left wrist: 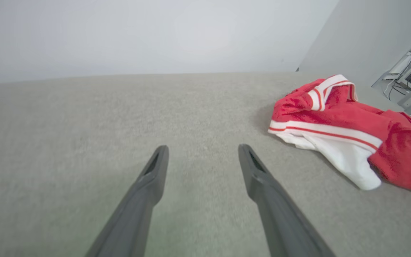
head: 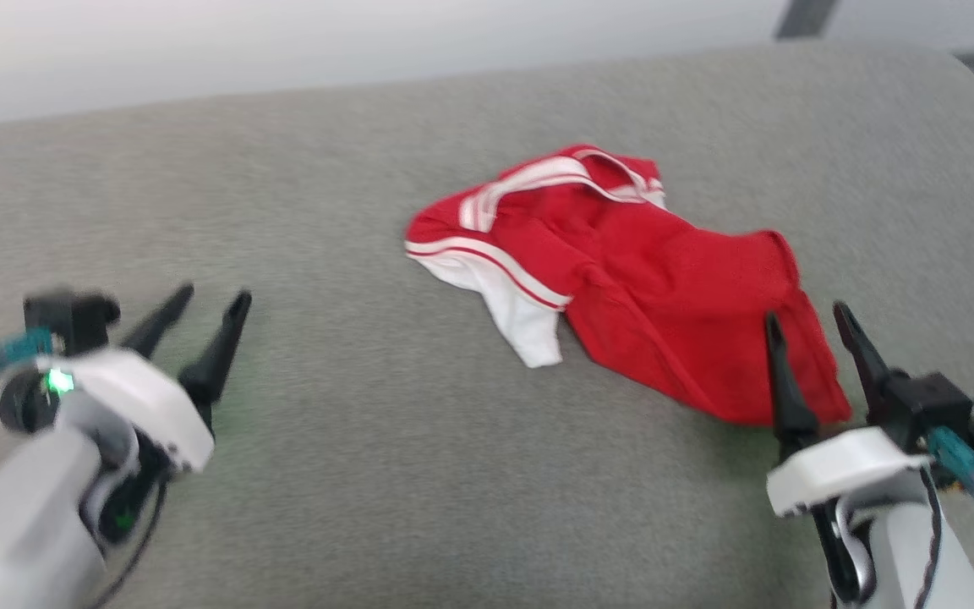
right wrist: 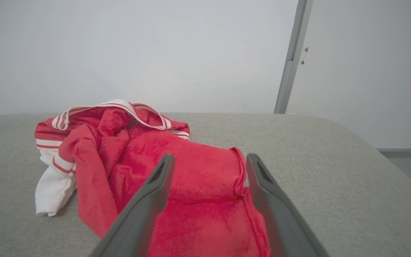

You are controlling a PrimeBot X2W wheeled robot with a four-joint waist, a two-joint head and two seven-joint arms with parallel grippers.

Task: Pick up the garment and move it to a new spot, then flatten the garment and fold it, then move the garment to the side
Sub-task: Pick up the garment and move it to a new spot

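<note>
Now the garment point(head: 648, 288) lies crumpled on the grey fabric surface point(head: 369, 474), right of the middle in the head view and toward the far side, its red body bunched toward the robot's right and one white sleeve end poking out toward the near left. The striped collar band sits at the far top of the heap, and the striped sleeve trim runs along the left edge. The right gripper point(head: 805, 313) is at the near right corner of the red cloth, its two dark fingers spread wide with nothing pinched between them. In the right wrist view those fingers point(right wrist: 155, 192) stand to either side of a rolled red fold of the garment point(right wrist: 198, 178), but whether the tips rest on the cloth or hang just above it cannot be told. The left gripper point(head: 215, 293) is well apart from the shirt, over bare grey surface at the lower left, its fingers likewise parted and empty. In the left wrist view it point(left wrist: 202, 148) points across the surface, with the garment point(left wrist: 337, 121) off to the right. A pale wall point(right wrist: 155, 53) rises behind.
</note>
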